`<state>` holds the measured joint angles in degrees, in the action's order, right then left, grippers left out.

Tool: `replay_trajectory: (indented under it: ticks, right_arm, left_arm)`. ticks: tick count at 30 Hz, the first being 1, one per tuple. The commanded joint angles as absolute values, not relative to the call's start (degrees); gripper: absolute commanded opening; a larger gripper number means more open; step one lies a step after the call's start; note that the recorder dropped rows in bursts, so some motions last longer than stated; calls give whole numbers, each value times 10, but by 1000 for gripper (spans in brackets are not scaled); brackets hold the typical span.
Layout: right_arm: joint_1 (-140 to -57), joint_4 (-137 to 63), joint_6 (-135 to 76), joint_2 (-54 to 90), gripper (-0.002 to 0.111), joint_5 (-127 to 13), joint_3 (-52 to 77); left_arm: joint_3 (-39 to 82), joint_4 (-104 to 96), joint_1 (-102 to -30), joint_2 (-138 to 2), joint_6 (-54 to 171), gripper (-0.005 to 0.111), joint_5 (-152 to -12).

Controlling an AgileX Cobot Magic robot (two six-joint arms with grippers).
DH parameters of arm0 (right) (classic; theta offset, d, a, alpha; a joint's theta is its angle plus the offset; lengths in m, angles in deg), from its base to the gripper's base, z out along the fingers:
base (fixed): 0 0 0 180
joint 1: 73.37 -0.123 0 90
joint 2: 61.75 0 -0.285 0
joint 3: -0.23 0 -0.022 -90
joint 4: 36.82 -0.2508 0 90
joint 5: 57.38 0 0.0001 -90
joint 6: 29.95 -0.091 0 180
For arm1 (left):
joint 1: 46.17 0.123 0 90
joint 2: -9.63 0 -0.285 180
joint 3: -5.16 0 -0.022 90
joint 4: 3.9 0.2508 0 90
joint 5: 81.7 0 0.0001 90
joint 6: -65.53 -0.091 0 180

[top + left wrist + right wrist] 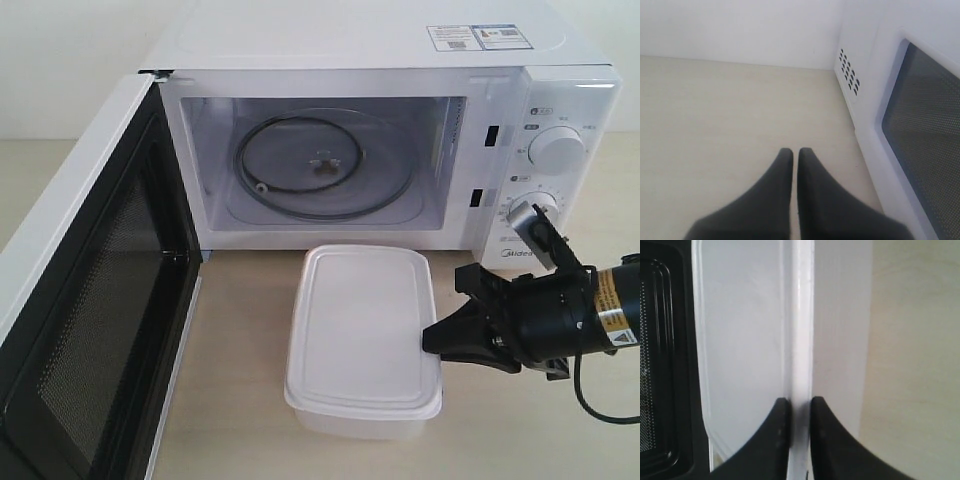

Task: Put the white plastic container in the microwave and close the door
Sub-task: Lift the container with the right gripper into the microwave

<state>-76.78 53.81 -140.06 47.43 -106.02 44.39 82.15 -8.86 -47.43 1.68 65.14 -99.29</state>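
Right tool (799, 403): narrow, both fingers pressed against the lid rim on the right side of the container (360, 330).
Right arm: low, nearly level, reaching in from the right edge of the table (240, 400).
Container: lid on, standing on the table just in front of the open mouth of the microwave (380, 40), outside it.
Door (80, 300): swung wide to the left.
Left tool (795, 153): fingers almost touching, holding nothing, above bare table beside the door.

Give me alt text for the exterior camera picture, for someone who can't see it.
A black right gripper pinches the right edge of a lidded white plastic container in front of a white microwave whose door stands open.
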Motion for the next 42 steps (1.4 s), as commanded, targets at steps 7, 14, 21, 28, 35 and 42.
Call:
replay_trajectory:
  ticks: [7, 14, 21, 28, 35, 42]
  right_arm:
    - [-771, 530, -1365, 471, 0, -1115, 442]
    - [-847, 365, -1293, 417, 0, -1088, 457]
    - [-974, 125, -1219, 396, 0, -964, 477]
    - [-1102, -356, -991, 396, 0, -941, 477]
    - [-1139, -563, -954, 410, 0, -990, 466]
    - [-1140, -569, -971, 465, 0, -1005, 412]
  left_arm:
    - [824, -88, -474, 18, 651, 4, -993]
    - [824, -88, -474, 18, 651, 4, -993]
    - [824, -88, -474, 18, 651, 4, -993]
    - [824, -88, -474, 18, 651, 4, -993]
    - [824, -88, -474, 18, 651, 4, -993]
    - [824, -88, -474, 18, 651, 4, -993]
